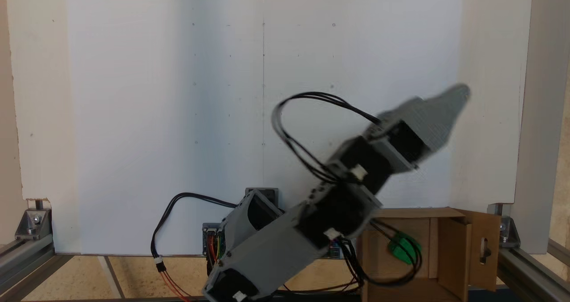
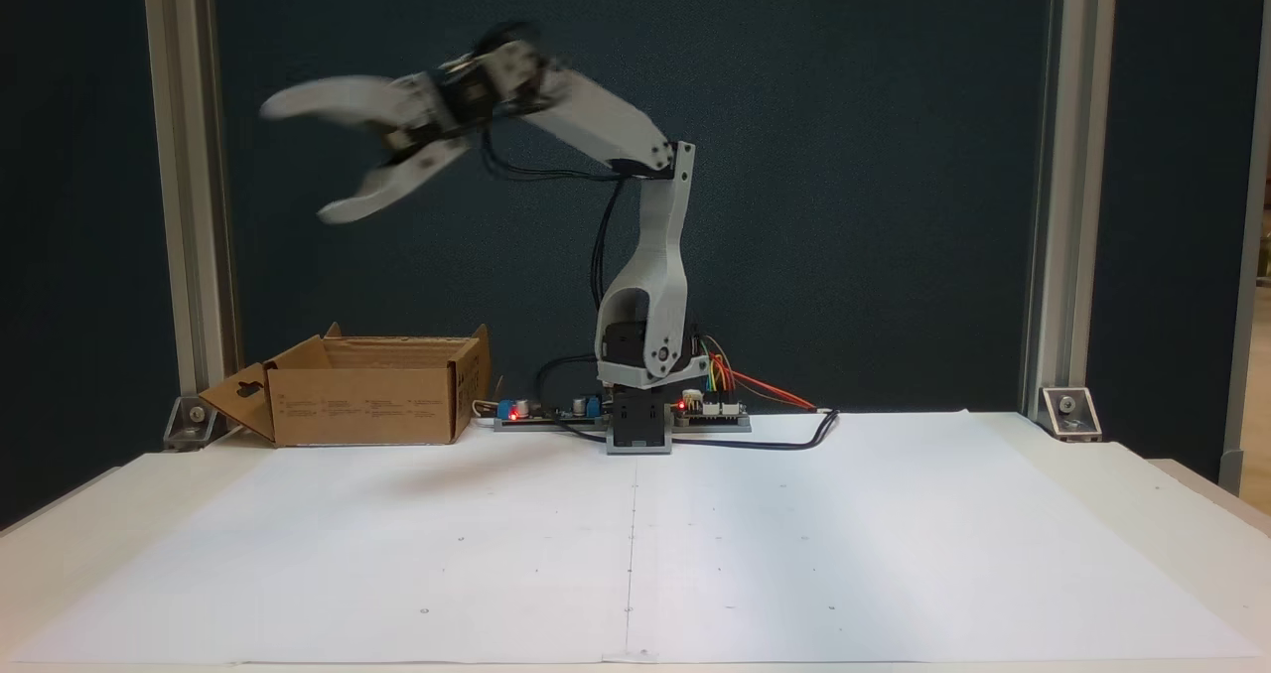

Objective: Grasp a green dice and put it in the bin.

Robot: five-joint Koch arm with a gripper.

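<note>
The green dice (image 1: 404,247) lies inside the bin (image 1: 449,266), on its cardboard floor, seen from above in a fixed view, blurred and partly crossed by a black cable (image 1: 356,257). The end effector (image 2: 298,162) is high in the air above the bin in the side-on fixed view, its 2 fingers partly open and holding nothing, so judged from this the drop is done and what remains is for the arm to pull away. The relation that matters: the dice is below and off to the side of the end effector, down inside the box walls, while the end effector's long axis runs out roughly level, tilted a little downward, toward the left of that side-on view. The dice is a small bright green plastic piece, its pips not readable here. The bin is brown corrugated cardboard, open-topped, with flaps standing out and 1 side flap (image 2: 238,400) pierced by a slot-shaped hole. The end effector's fingers are pale grey, curved and tapering, smeared by motion blur. White paper (image 2: 635,544) covers the tabletop (image 2: 1172,504), matte and bare.
</note>
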